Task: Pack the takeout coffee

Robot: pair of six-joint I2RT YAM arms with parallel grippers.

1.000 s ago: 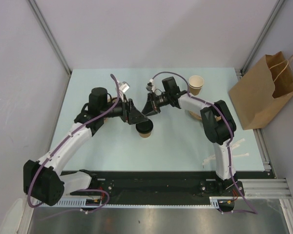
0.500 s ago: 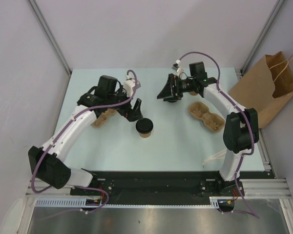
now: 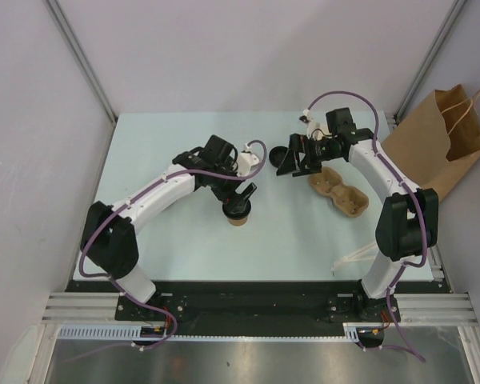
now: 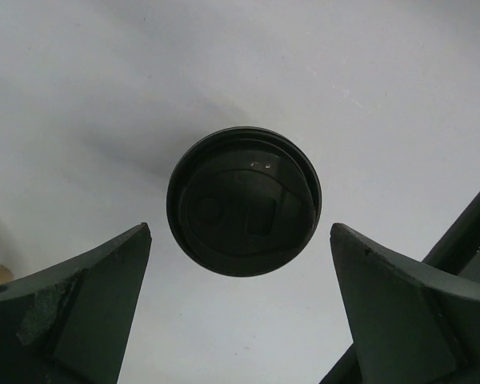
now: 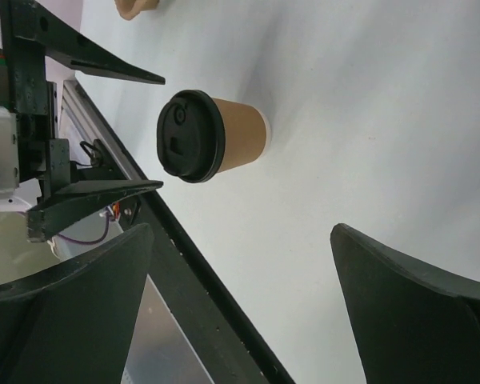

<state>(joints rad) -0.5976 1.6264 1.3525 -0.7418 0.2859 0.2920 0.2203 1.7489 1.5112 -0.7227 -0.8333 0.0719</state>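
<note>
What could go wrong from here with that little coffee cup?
The left end effector hangs open just above the takeout coffee; descending off-centre could tip it or dislodge its black lid. The paper bag stands far to the right, past the cup tray, so a long carry might spill.

Matt kraft-paper cup [image 5: 240,138] under a smooth black plastic lid [image 4: 244,202].
</note>
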